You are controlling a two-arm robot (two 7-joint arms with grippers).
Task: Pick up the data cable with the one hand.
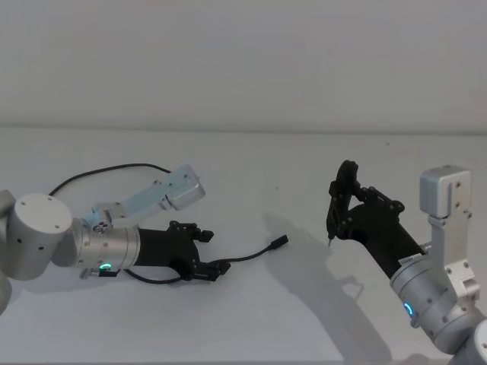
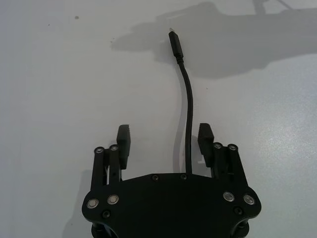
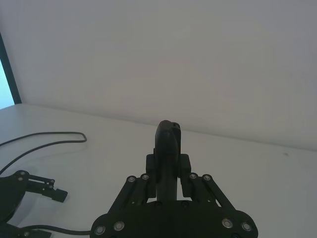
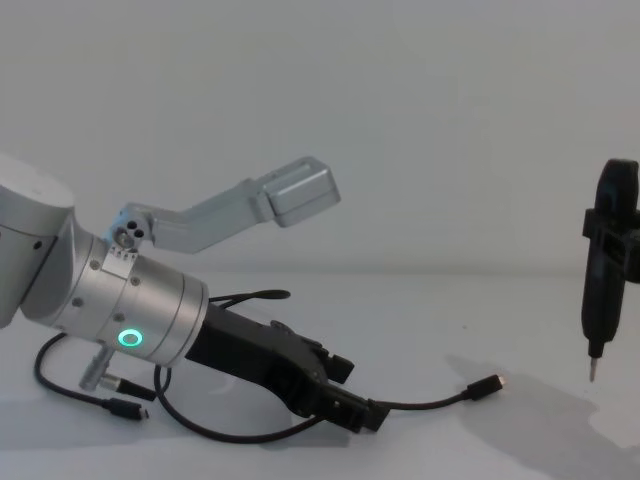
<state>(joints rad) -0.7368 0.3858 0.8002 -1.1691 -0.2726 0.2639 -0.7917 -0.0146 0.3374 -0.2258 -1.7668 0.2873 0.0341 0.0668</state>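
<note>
I see one data cable [image 2: 187, 94] on the desk [image 1: 251, 167]; my left gripper [image 2: 164, 136] is spread around it, and my right gripper [image 3: 167, 164] pinches one tool [image 4: 607, 260].

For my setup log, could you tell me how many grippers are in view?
2. The left gripper sits low, open around the cable; the right gripper is raised, shut on a pointed tool.

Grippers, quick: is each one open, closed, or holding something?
Left gripper: jaws open around the long thin black data cable.
Right gripper: jaws shut on a slim black pointed-tip tool.
</note>
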